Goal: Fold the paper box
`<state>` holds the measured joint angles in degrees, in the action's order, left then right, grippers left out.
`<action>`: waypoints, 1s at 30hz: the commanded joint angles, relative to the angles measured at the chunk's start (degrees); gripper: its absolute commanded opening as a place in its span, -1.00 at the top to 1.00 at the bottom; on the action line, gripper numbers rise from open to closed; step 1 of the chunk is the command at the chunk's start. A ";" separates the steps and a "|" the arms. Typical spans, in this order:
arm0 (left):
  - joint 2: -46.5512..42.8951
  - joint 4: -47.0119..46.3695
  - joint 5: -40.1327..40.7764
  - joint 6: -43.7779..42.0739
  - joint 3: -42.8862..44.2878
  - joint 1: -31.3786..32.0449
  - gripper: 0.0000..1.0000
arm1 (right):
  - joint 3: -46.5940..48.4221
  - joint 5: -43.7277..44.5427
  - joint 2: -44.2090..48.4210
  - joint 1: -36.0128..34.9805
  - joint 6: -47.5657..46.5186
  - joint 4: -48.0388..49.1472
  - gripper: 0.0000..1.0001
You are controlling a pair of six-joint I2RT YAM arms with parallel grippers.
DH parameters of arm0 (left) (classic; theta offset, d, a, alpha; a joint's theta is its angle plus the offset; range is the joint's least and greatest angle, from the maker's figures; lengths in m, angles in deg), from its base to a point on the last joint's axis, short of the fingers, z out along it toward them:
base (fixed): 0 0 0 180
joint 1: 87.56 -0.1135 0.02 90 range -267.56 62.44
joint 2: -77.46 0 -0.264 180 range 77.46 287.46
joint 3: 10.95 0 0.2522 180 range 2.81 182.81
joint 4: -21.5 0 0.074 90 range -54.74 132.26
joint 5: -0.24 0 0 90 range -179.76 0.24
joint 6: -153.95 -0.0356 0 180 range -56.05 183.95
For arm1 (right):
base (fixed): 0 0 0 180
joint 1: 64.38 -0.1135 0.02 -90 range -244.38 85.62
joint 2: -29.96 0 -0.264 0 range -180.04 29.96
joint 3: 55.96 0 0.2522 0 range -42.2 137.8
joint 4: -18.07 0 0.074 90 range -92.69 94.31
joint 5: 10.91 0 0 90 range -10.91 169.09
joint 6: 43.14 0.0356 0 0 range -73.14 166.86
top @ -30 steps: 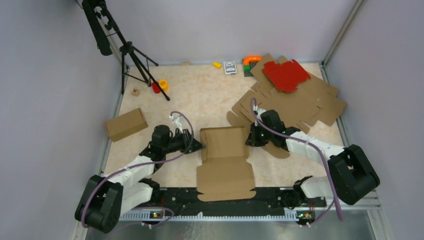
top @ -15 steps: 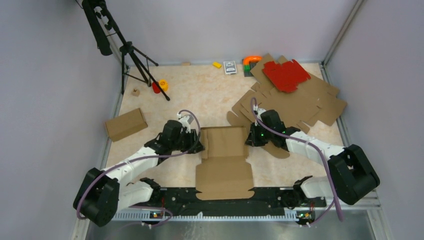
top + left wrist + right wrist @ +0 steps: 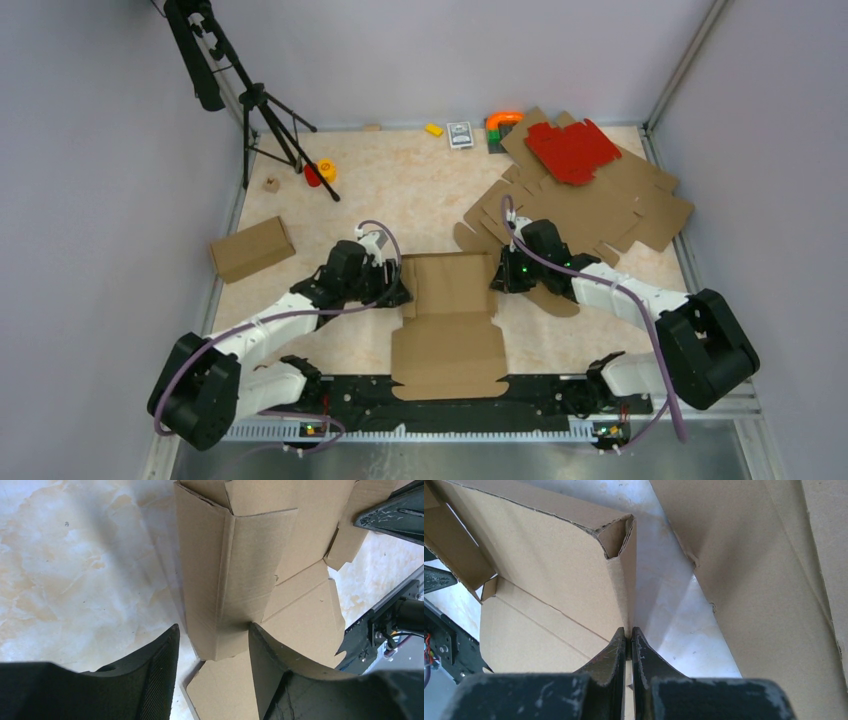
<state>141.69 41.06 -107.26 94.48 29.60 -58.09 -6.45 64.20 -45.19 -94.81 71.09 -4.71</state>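
The paper box is a brown die-cut piece lying mid-table near the front edge, with its left and right side walls folded up. My left gripper is open and straddles the raised left wall. In the left wrist view the wall stands between the fingers of the gripper, and the right finger touches it. My right gripper is shut on the right wall. In the right wrist view the gripper pinches the thin edge of that folded wall.
A stack of flat brown sheets with a red die-cut sheet on top lies at the back right, close behind my right arm. A folded small box sits at the left. A tripod and small items stand along the back.
My left gripper has opened at the box's left wall, and now straddles it. The right gripper has stayed pinched on the right wall.
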 commanded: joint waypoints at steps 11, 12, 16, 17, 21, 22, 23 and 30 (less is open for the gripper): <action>-1.74 -5.18 -6.36 2.70 -1.87 -4.21 -0.16 | 2.18 -1.36 -0.47 0.55 0.07 2.07 1.00; -2.22 -5.34 -7.15 2.70 -2.24 -4.76 -0.18 | 2.22 -1.30 -0.50 0.61 0.06 2.05 1.00; -3.55 -7.26 -9.84 3.13 -3.92 -6.98 -0.18 | 2.31 -1.36 -0.73 0.55 -0.04 2.00 1.00; -3.51 -7.51 -10.37 3.02 -4.28 -7.36 -0.15 | 2.35 -1.43 -0.78 0.60 -0.10 2.10 1.00; -1.80 -7.57 -10.67 2.62 -4.57 -7.74 -0.06 | 2.55 -1.71 -1.30 0.60 -0.08 2.31 1.00; -1.28 -7.73 -10.93 2.58 -4.49 -7.72 -0.06 | 2.82 -1.61 -1.62 0.56 -0.15 1.88 1.00; -0.95 -7.99 -11.26 2.69 -4.51 -7.74 -0.07 | 3.29 -1.38 -1.99 0.55 -0.28 1.06 0.96; -1.88 -11.77 -12.63 2.26 -5.00 -7.74 -0.11 | 2.23 6.05 3.34 -0.53 -1.22 3.58 1.00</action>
<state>140.82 34.59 -117.86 97.23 25.60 -65.52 -5.01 65.23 -46.66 -94.86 70.92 -5.10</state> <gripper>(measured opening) 0.548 0.016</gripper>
